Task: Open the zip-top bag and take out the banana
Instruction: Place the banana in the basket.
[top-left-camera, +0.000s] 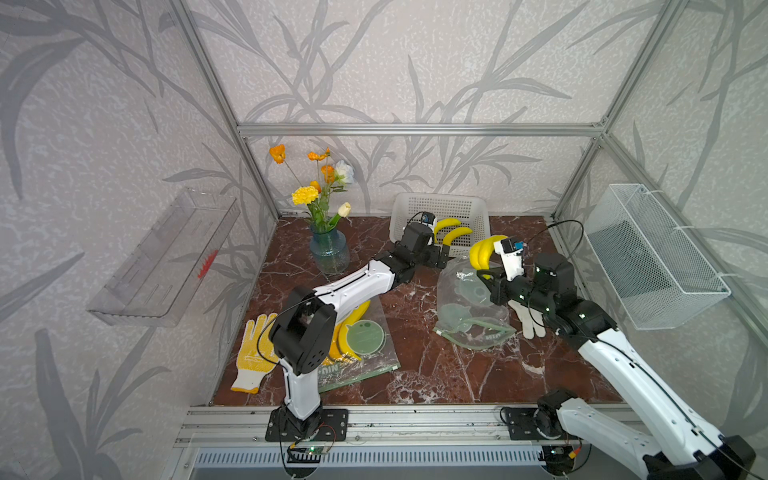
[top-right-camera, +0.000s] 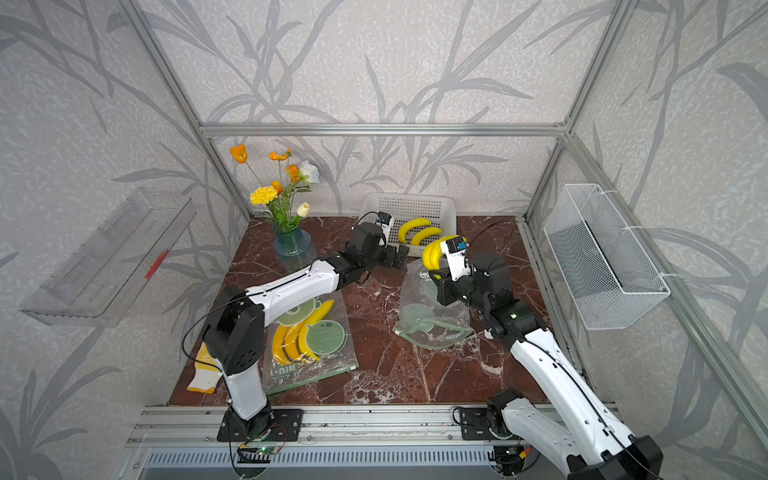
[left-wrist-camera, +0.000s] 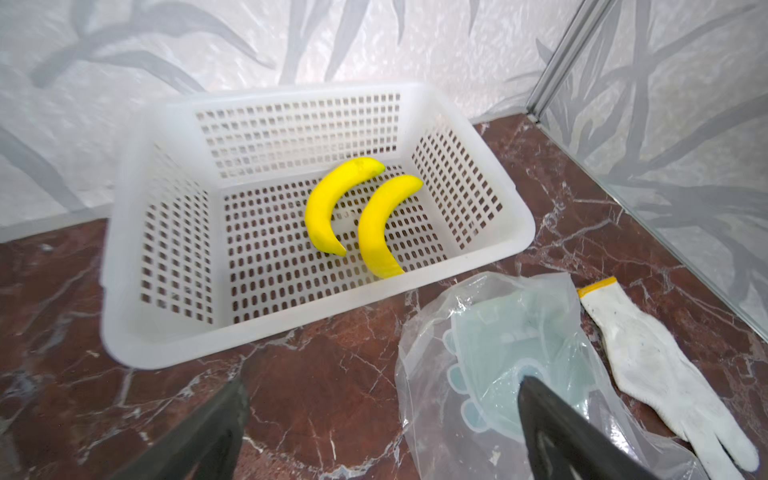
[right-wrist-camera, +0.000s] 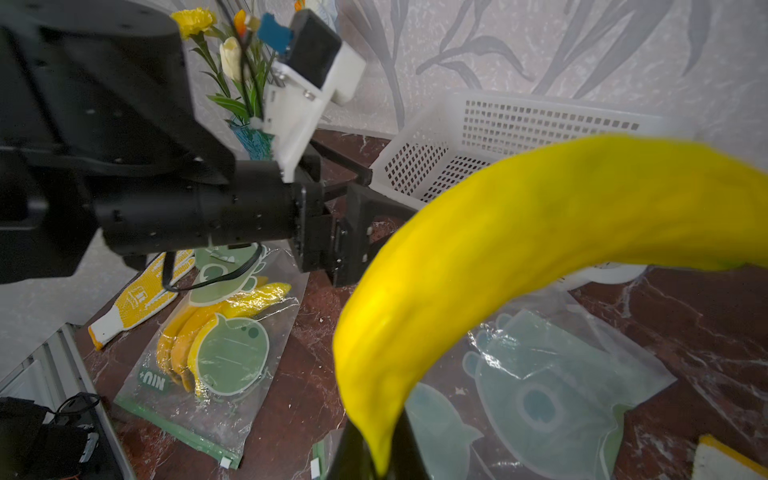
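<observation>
So, big stuff first: the marble table (top-left-camera: 415, 374) has a white basket (top-left-camera: 440, 203) at the back, just past the right gripper (right-wrist-camera: 378, 457) and a touch toward the left arm's side of it, with two bananas in it already. Straight below that gripper lies the zip-top bag (top-left-camera: 469, 299), crumpled, mouth open, and it looks empty. The banana (right-wrist-camera: 540, 232) is out. It's clamped by its lower tip, stands up from the jaws and curls over toward the basket, well clear of the bag. Right arm is stretched forward with the wrist raised, so I'd guess a short carry ahead drops it in. Left gripper (left-wrist-camera: 382, 384) sits nearer the basket, just in front of its near wall, jaws spread wide, holding nothing.
</observation>
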